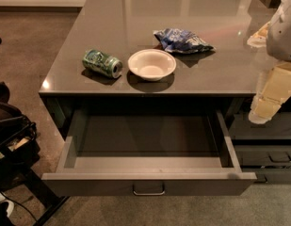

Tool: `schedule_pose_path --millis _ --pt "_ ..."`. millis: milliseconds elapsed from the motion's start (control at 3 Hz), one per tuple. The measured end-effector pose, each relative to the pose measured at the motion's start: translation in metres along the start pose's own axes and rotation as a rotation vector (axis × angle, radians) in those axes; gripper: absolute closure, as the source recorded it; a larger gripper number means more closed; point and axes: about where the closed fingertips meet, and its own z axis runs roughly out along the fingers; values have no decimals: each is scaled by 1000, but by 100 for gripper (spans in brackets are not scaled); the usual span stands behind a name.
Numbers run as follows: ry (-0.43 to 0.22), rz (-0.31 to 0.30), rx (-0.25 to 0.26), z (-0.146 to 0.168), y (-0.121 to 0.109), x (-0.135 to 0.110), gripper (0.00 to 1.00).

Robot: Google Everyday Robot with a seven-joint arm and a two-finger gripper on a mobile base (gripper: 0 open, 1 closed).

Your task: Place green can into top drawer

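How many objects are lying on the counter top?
3: the green can at left, the bowl beside it, the bag behind the bowl to the right. The arm may hide more at the right edge, where the gripper hangs.

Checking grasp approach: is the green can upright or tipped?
Tipped: the green can lies on its side on the counter, silver end toward the white bowl. The gripper is at the right edge.
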Motion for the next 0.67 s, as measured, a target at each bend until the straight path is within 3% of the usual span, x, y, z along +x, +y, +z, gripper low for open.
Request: schedule_pose_path --millis 667 --pt "-35 -13 14 -3 -4 -13 0"
